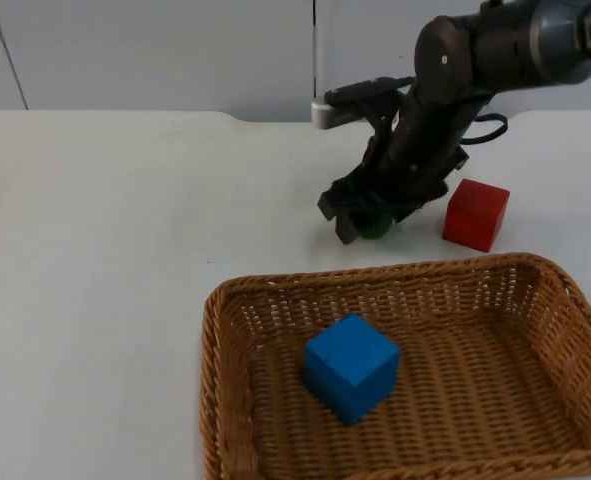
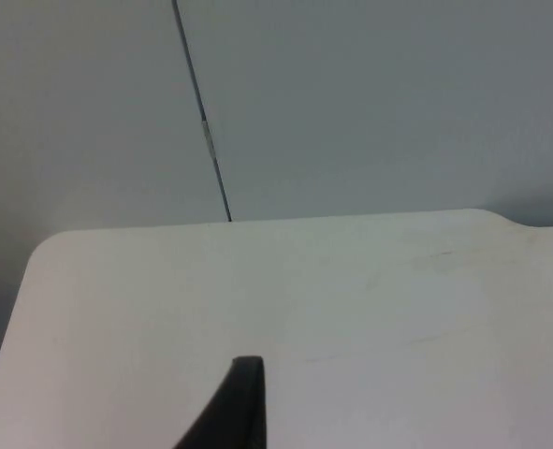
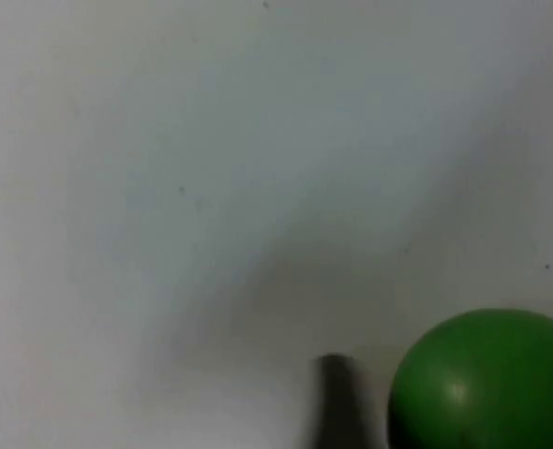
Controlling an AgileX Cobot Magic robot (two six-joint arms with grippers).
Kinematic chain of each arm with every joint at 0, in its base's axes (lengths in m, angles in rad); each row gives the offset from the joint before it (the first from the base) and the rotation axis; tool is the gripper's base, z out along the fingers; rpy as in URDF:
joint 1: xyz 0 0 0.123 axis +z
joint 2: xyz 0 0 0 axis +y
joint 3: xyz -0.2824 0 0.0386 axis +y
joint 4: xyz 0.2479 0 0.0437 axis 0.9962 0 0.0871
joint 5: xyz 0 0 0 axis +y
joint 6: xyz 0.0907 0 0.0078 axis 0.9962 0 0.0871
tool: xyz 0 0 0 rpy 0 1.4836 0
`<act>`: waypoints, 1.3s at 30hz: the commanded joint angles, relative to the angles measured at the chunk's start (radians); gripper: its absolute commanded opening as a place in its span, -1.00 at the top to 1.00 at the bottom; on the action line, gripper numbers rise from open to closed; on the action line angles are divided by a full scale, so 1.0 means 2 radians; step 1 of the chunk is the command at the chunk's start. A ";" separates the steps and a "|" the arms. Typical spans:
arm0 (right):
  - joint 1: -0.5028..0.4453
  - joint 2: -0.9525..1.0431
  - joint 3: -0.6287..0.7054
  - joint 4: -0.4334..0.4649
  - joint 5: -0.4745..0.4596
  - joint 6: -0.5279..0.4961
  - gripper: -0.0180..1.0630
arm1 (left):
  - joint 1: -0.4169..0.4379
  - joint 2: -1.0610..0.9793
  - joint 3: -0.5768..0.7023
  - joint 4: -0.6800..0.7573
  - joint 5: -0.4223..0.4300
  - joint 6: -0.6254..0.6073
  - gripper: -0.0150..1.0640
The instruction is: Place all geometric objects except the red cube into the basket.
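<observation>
One green ball (image 1: 375, 226) sits on the worktop (image 1: 125, 250) at centre frame, inside the right hand (image 1: 360, 222); whether the hand grips it, I cannot tell. It looks smooth and rolls easily, so grip across its middle.

R hand (image 1: 363, 222) low over table, L arm waiting
</observation>
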 commanded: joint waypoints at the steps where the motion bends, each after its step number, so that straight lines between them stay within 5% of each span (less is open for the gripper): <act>1: -0.002 -0.002 -0.004 -0.002 -0.006 0.005 0.36 | 0.002 0.000 -0.003 0.004 -0.001 0.000 -0.96; 2: -0.002 -0.002 -0.004 -0.008 -0.006 0.015 0.78 | 0.002 0.000 -0.003 0.004 -0.001 0.000 -0.96; 3: -0.002 -0.002 -0.004 -0.021 -0.006 0.036 0.96 | 0.002 0.000 -0.003 0.004 -0.001 0.000 -0.96; 19: 0.018 -0.137 0.015 -0.040 0.046 0.041 0.96 | 0.002 0.000 -0.003 0.004 -0.002 -0.003 -0.96; 31: 0.064 -0.360 0.344 -0.040 -0.119 0.085 0.96 | 0.002 0.000 -0.003 0.004 -0.003 -0.003 -0.96; 39: 0.065 -0.380 0.450 -0.040 -0.139 0.097 0.96 | 0.002 0.000 -0.003 0.001 -0.004 0.000 -0.96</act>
